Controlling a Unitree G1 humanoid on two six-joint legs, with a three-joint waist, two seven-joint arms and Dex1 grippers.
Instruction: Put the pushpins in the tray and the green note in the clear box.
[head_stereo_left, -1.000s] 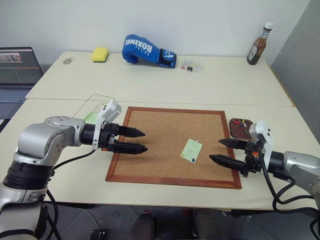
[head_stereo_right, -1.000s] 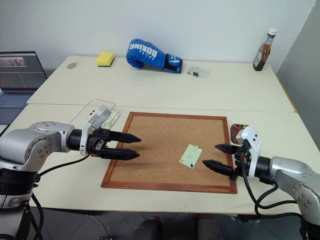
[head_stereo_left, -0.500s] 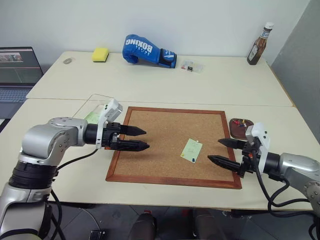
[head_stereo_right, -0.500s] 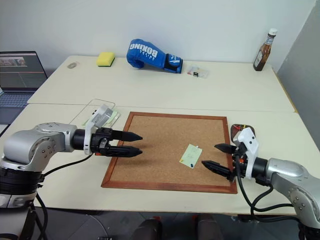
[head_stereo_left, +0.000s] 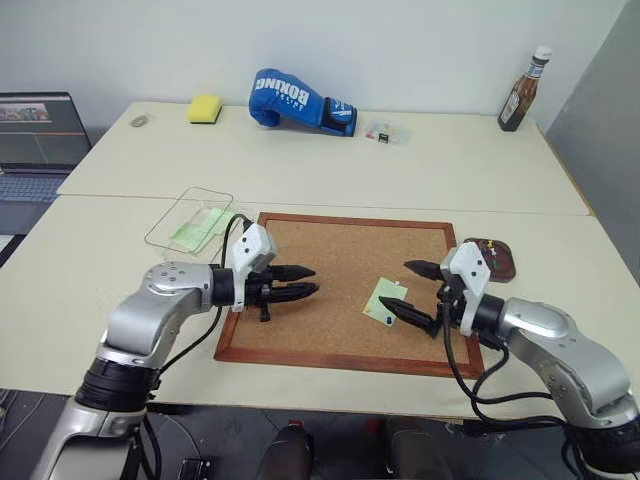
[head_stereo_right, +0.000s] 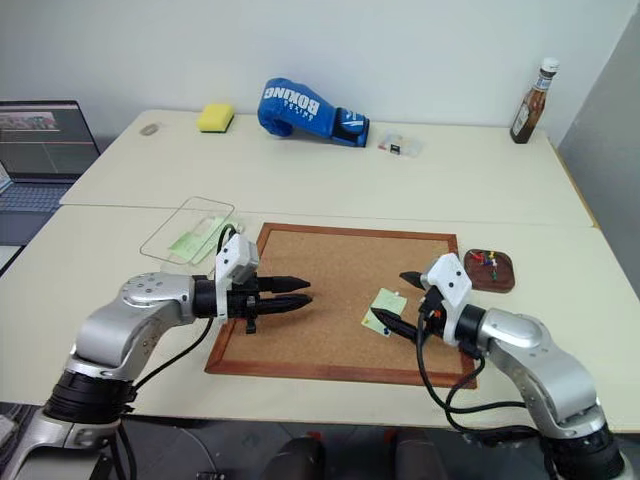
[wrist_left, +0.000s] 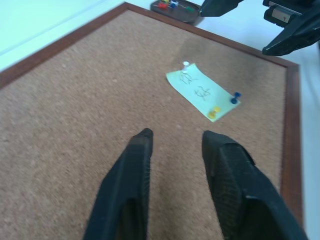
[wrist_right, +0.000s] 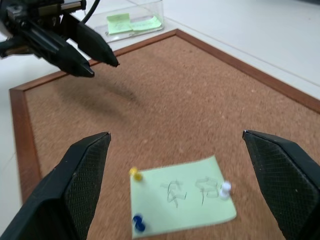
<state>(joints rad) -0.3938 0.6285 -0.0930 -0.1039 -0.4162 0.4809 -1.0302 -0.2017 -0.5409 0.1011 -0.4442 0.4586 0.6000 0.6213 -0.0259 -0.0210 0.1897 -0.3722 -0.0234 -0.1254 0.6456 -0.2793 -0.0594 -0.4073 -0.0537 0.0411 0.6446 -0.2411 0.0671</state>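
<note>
Pale green paper note (wrist_right: 182, 202) pinned on corkboard (head_stereo_left: 330, 255); your right gripper (head_stereo_left: 418, 291) wide beside it, left gripper (head_stereo_left: 306, 281) narrow. Pull pushpins (wrist_right: 136, 174) first.

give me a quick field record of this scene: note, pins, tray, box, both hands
green note: flat on the cork board, pinned by white, yellow and blue pushpins
tray: right of the board, coloured pins inside
clear box: left of the board, green notes already inside
left hand: over the board, fingers narrowly apart, holding nothing
right hand: wide open, by the note, holding nothing
</note>
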